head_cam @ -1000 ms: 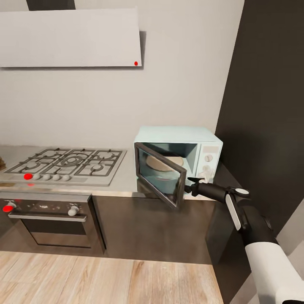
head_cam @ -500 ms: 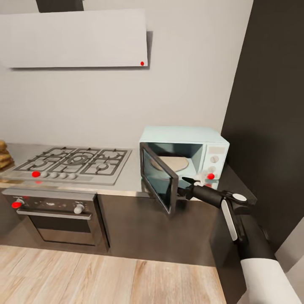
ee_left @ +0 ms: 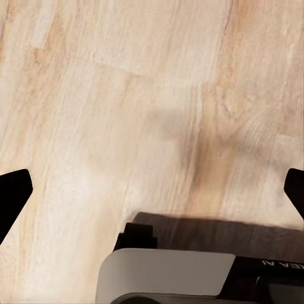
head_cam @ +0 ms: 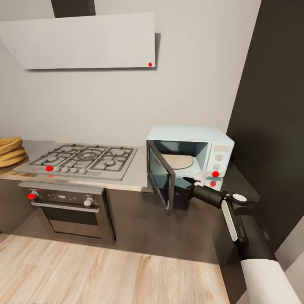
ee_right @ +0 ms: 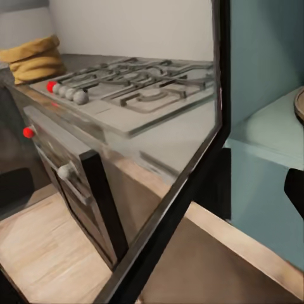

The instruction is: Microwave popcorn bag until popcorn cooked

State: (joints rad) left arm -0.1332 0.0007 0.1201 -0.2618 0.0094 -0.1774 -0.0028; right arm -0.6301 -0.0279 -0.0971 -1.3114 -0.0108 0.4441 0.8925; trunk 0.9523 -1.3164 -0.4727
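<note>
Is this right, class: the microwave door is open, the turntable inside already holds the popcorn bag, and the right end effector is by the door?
Not quite. The head view shows the microwave turntable bare; the popcorn bag sits on the countertop beyond the hob. The door is open, with the right end effector beside it.

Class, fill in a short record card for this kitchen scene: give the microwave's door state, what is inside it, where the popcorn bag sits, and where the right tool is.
microwave: on the countertop, right of the gas hob
door: swung wide open
inside: bare round turntable, no bag
popcorn bag: far left on the countertop, beyond the hob
right tool: just in front of the open cavity, beside the door's inner face; holds nothing
left tool: fingers spread, over the wood floor
</note>
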